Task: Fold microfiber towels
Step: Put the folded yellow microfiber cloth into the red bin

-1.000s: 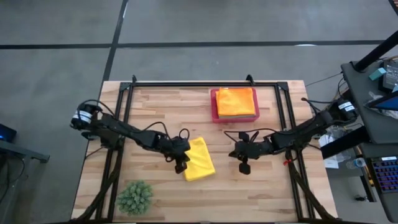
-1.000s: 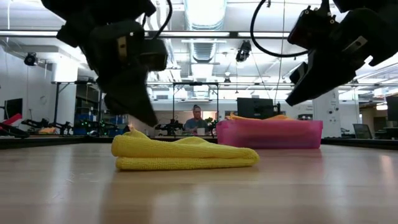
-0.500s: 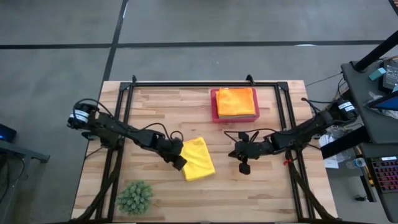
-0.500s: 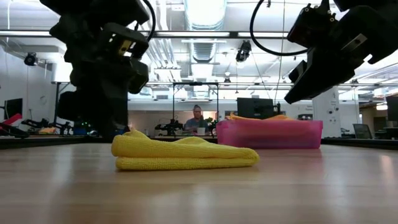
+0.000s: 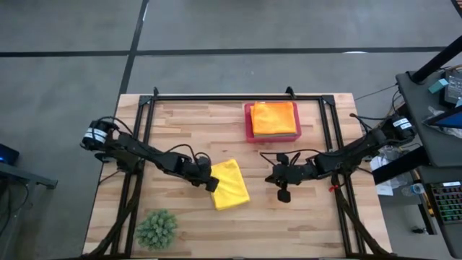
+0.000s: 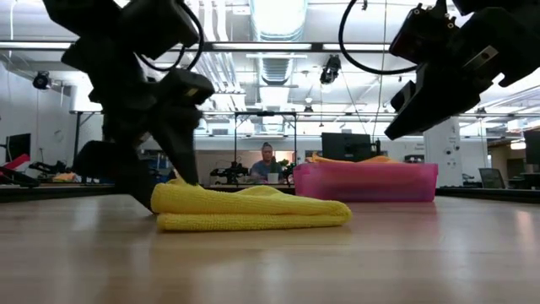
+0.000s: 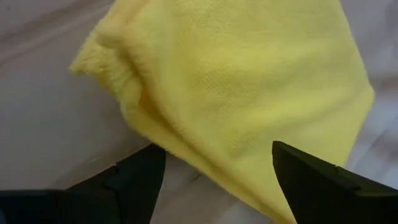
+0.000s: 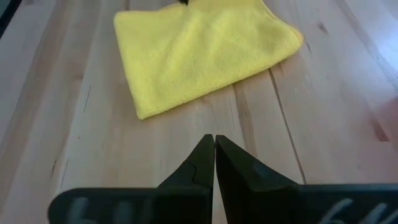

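A folded yellow towel (image 5: 232, 185) lies flat on the wooden table, near its middle. My left gripper (image 5: 211, 183) is low at the towel's left edge, slanting down. It is open, with one finger on either side of that edge (image 7: 149, 118). My right gripper (image 5: 283, 193) hangs shut above the table to the towel's right, holding nothing; its fingertips (image 8: 214, 142) point toward the towel (image 8: 202, 53). An orange towel (image 5: 274, 117) lies folded in the pink tray (image 5: 250, 128) at the far side. My left gripper stands open astride the yellow towel's left edge (image 7: 186, 155), coming from the table's left and slanting down. In the low view one finger (image 6: 187, 160) reaches the cloth's top at that end (image 6: 173, 190). Whether a finger touches the cloth, I cannot tell.
A spiky green plant ball (image 5: 157, 229) sits at the near left corner. The pink tray (image 6: 367, 182) stands behind the towel. Bare wood lies in front of the towel and between the two arms. A person sits far off in the room beyond the table.
My left gripper has rolled about its own axis, opened wide and sunk toward the yellow towel's left edge. The towel lies as it did.
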`<action>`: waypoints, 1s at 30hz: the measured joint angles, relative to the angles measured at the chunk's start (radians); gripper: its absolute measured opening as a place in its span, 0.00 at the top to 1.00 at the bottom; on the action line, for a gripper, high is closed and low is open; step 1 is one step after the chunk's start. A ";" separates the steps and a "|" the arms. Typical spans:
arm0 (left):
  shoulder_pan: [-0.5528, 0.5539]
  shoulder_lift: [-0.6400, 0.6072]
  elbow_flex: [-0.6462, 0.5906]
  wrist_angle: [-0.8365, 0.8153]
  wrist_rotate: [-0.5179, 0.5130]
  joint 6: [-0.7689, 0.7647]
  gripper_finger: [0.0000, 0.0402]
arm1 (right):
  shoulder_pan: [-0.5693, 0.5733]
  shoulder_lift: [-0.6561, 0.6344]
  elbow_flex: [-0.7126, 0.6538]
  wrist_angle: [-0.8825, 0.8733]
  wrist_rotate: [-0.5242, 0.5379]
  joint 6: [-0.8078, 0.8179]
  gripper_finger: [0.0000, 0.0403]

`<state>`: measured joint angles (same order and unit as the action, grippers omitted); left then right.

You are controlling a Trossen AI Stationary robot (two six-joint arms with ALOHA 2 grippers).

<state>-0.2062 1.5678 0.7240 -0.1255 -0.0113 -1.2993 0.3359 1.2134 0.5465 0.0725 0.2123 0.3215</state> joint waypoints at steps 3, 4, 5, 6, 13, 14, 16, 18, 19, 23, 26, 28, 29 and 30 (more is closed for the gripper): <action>0.000 0.028 0.003 0.042 -0.001 0.020 0.31 | 0.000 0.000 0.000 0.018 0.000 -0.008 0.98; 0.000 0.042 0.007 0.054 -0.003 0.027 0.31 | 0.000 0.000 0.000 0.022 -0.001 -0.009 0.98; 0.000 0.049 0.011 0.063 -0.004 0.036 0.32 | 0.000 0.000 0.000 0.021 0.000 -0.017 0.98; 0.000 0.056 0.018 0.063 -0.004 0.051 0.33 | 0.000 0.000 0.000 0.024 -0.001 -0.019 0.98; 0.001 0.087 0.031 0.110 -0.026 0.121 0.46 | 0.000 0.000 0.000 0.022 -0.001 -0.018 0.98; 0.001 0.088 0.030 0.112 -0.027 0.128 0.48 | 0.000 0.000 0.000 0.023 -0.001 -0.017 0.98; 0.001 0.088 0.029 0.115 -0.040 0.134 0.53 | 0.000 0.000 0.000 0.023 0.000 -0.018 0.98; 0.001 0.089 0.028 0.118 -0.065 0.153 0.58 | 0.000 0.000 0.000 0.023 0.000 -0.018 0.98; 0.001 0.090 0.028 0.121 -0.086 0.163 0.60 | 0.000 0.000 0.000 0.023 0.000 -0.018 0.98; 0.004 0.091 0.028 0.114 -0.156 0.219 0.72 | 0.000 0.000 0.000 0.023 0.000 -0.018 0.98; 0.004 0.091 0.026 0.110 -0.176 0.264 0.82 | 0.000 0.000 0.000 0.023 0.000 -0.010 0.98; 0.004 0.091 0.027 0.110 -0.177 0.319 0.89 | 0.000 0.000 0.000 0.023 0.000 -0.006 0.98; 0.006 0.091 0.028 0.110 -0.178 0.348 0.93 | 0.000 0.000 0.000 0.023 0.000 -0.005 0.98; 0.010 0.091 0.029 0.110 -0.178 0.379 0.96 | 0.000 0.000 0.000 0.024 0.000 -0.005 0.98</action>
<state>-0.1967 1.6592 0.7532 -0.0151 -0.1890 -0.9207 0.3359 1.2133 0.5465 0.0962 0.2119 0.3161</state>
